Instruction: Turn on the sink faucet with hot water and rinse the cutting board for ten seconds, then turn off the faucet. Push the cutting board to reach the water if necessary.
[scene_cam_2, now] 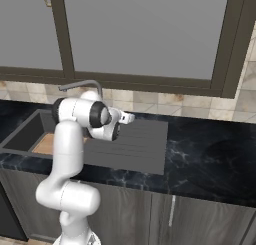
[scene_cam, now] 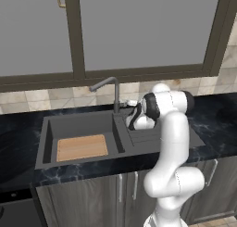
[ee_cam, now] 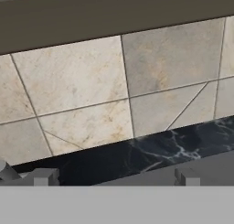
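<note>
Nearest us, the black marbled countertop (scene_cam: 97, 168) runs along its front edge, with grey cabinet doors (scene_cam: 88, 200) below it. Set into it we see the sink (scene_cam: 46, 138), and the cutting board (scene_cam: 82, 147) lies flat on the basin floor, toward the front and left of centre. The ribbed drainboard (scene_cam_2: 135, 144) adjoins the basin on the right. Over the drainboard's rear part we find the gripper (scene_cam_2: 131, 118), held above the surface and reaching toward the wall; its jaws stand released, wide apart, with nothing between them. In the hand view the two finger tips (ee_cam: 45, 176) stand well apart over the counter's back strip. Just to the left of the hand, the sink faucet (scene_cam: 115, 94) rises from the rim behind the basin, its spout arm angled left over the basin. We cannot tell whether the gripper touches the lever. Behind it all we note the beige tiled backsplash (ee_cam: 91, 95) and the dark-framed window (scene_cam: 139, 31).
</note>
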